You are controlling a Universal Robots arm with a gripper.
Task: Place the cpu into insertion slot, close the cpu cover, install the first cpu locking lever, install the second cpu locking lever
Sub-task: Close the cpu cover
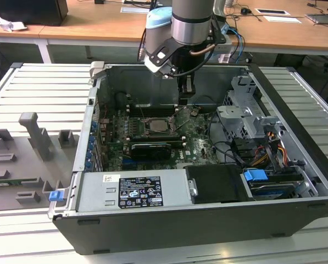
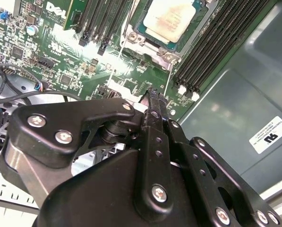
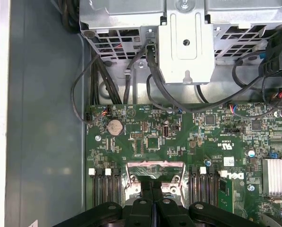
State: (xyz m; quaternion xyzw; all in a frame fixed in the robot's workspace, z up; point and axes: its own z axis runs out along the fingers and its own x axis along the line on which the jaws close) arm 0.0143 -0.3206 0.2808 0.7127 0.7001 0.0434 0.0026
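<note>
Already the cpu (image 2: 171, 16) is seen seated in the insertion slot (image 2: 156, 47), lying flat within the silver rim. The slot sits on the green motherboard (image 3: 145, 137) inside the opened computer case (image 1: 153, 220), and the first step is therefore judged done.

The cpu cover (image 2: 141, 26) appears to be lowered around the chip, with its frame close to the chip's edges and the pale top showing through the window (from this slanting angle, full closure cannot be confirmed).

Two thin wire rods, taken to be the locking levers (image 2: 123, 47), are seen running out from the socket across the board. They look lifted rather than tucked under their hooks, so both lever steps are judged to be left. This reading is not certain.

The gripper (image 2: 152, 94) is held low inside the case, near the socket's edge and beside the black memory slots (image 2: 216, 42). Its tip is close to the end of one rod, but whether that rod is touched cannot be told. In both wrist views the fingers (image 3: 148, 189) are pressed together, and nothing is seen held between them.
</note>
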